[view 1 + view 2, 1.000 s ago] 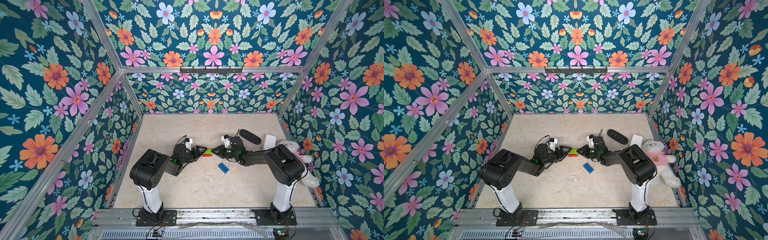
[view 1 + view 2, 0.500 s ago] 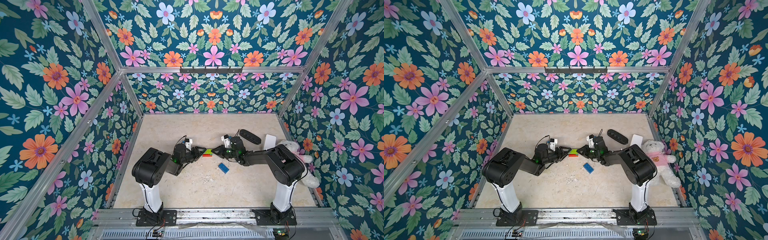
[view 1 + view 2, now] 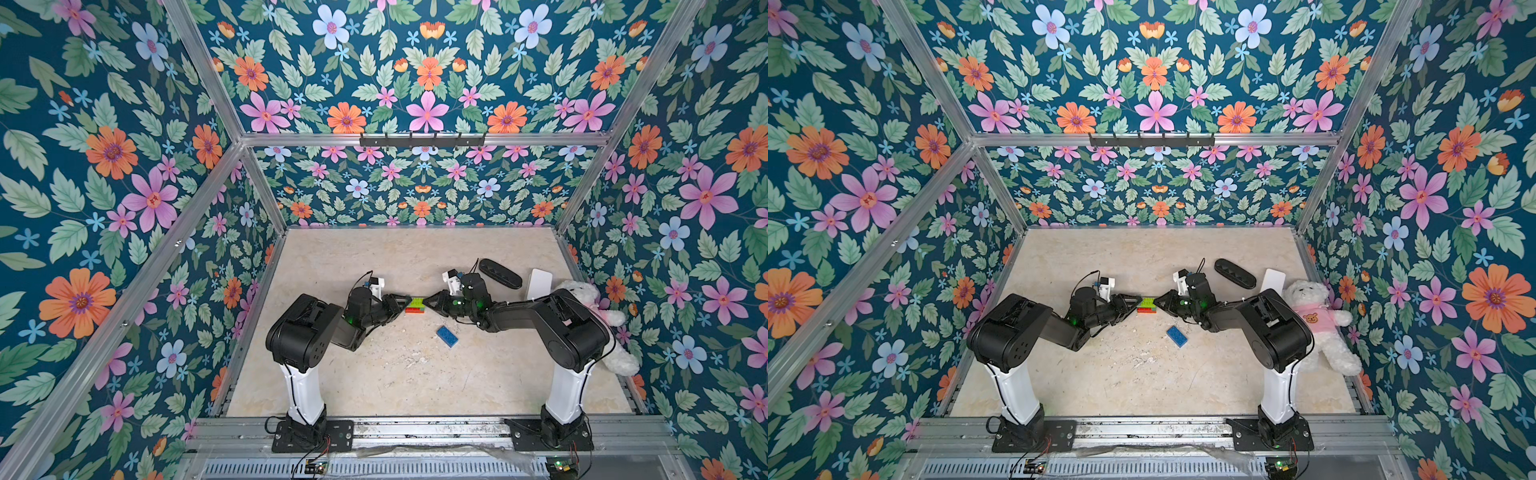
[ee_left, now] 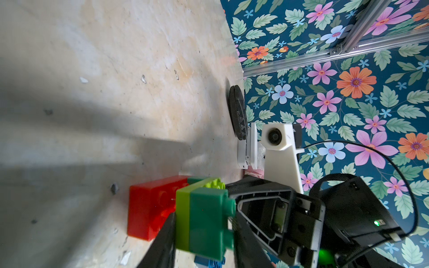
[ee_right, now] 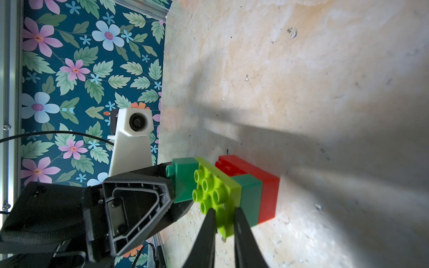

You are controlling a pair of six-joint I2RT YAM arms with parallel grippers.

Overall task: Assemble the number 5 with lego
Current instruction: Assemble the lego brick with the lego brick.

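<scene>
**Right gripper (image 5: 223,210) clamps the part-built 5 (image 3: 414,304)**

It pinches the lime-green studded plastic brick (image 5: 216,192), joined through 1 small dark green brick (image 5: 250,192) to the red rectangular brick (image 5: 269,192) on the beige tabletop (image 3: 395,386). The left gripper (image 4: 204,218) flanks a 2nd dark green brick (image 4: 209,220) on the lime studs; I cannot tell if it grips. Likely next: press it home, then add the loose blue brick (image 3: 447,336).

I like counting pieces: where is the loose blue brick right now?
In both top views the blue brick lies alone on the table, nearer the arms' bases than the stacked bricks, slightly to the robot's right.
</scene>
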